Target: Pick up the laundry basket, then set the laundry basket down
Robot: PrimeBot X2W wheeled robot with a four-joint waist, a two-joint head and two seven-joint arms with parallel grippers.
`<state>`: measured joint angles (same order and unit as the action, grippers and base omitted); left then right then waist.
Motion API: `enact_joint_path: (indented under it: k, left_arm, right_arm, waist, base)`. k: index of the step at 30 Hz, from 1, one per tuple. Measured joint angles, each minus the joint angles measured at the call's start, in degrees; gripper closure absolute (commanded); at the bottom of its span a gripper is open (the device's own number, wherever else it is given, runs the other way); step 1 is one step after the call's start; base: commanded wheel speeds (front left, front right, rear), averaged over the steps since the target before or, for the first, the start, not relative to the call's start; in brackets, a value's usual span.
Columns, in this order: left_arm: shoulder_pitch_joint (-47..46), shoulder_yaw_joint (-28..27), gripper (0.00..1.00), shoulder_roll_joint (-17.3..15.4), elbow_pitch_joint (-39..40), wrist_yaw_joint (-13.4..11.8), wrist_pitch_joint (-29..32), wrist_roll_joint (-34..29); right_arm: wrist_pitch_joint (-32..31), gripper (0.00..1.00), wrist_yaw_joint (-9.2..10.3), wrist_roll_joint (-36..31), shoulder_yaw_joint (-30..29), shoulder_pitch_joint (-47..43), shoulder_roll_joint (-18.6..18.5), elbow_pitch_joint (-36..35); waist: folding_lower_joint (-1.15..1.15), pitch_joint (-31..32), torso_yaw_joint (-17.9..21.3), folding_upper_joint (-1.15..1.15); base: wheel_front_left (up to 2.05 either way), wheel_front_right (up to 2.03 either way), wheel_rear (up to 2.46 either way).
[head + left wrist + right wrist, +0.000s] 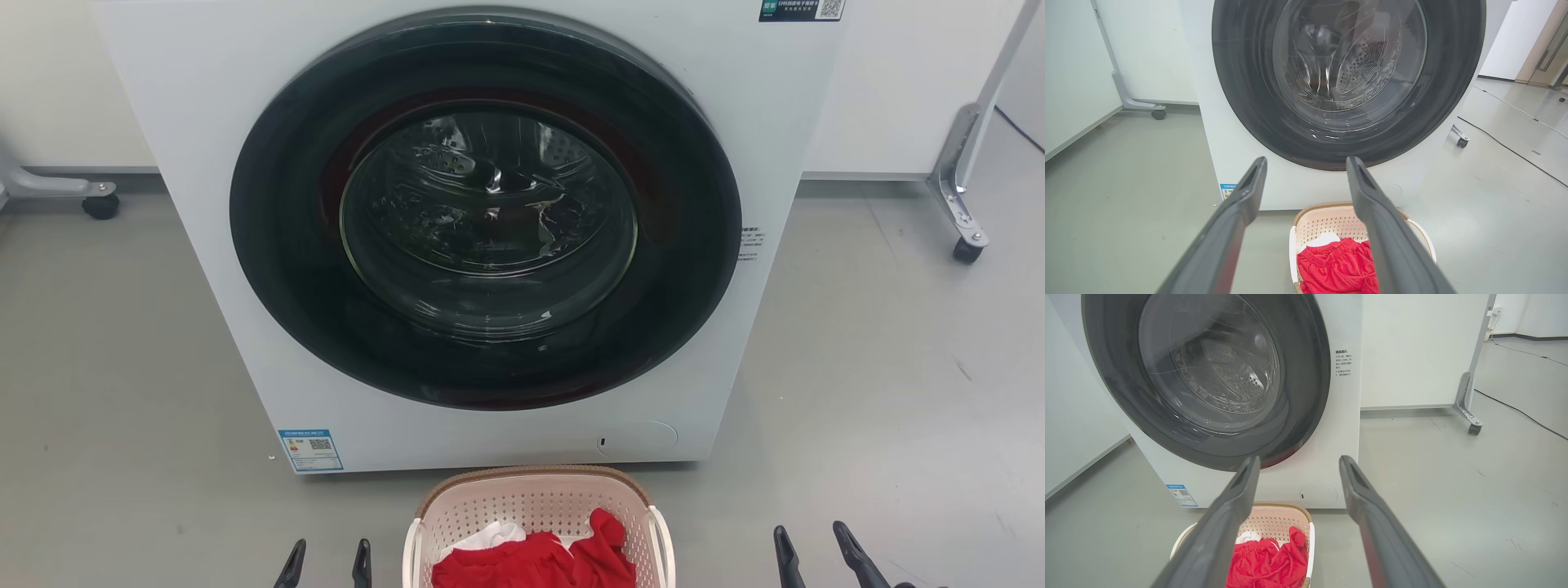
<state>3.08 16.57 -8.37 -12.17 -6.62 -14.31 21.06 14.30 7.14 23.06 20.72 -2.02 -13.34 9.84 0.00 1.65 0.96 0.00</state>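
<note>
**Both grippers open and empty on either side of the laundry basket**

The left gripper (328, 545) holds its two dark fingers spread wide with nothing between them. In the head view its tips rise from the bottom edge just beside the left side of the laundry basket (531, 500), without touching it. The right gripper (810, 531) is also wide open and empty, and it stands farther off on the basket's right side, with bare floor (106, 367) between them.

The basket stands upright on the floor, close in front of the bottom edge of the washing machine (204, 82) and a little to the right of the middle of its front. Its brown woven-look rim (531, 471) faces the machine, and a white handle (663, 539) shows on its right side. Inside lies a crumpled red garment (539, 563), with a white cloth (490, 537) partly showing from under it toward the left.

The machine's round dark door (286, 245) is shut, and the steel drum shows through the glass. A blue label (310, 449) sits at the lower left corner of the white front. Wheeled legs of white panels stand on the floor at the far left (100, 204) and far right (967, 237).
</note>
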Motion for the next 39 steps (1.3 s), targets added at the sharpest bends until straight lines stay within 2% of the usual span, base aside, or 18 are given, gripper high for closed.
enact_joint_path:
  k: [10, 39]
  left_arm:
    - [1.9, -0.8, 0.0, 0.5, 1.4, -0.2, 0.0, -0.1]
    - [2.4, -1.4, 0.0, 1.4, 1.7, -0.4, 0.0, -0.8]
  right_arm:
    - [0.0, 0.0, 0.0, -1.6, -2.7, -3.1, 0.2, -1.3]
    - [-2.1, 0.0, 0.01, -5.6, -4.5, -5.5, 1.0, -3.7]
  waist:
    - [0.0, 0.0, -0.2, 0.0]
    - [0.0, -0.6, -0.5, 0.0]
  base:
    - [0.0, 0.0, 0.0]
    - [0.0, 0.0, 0.0]
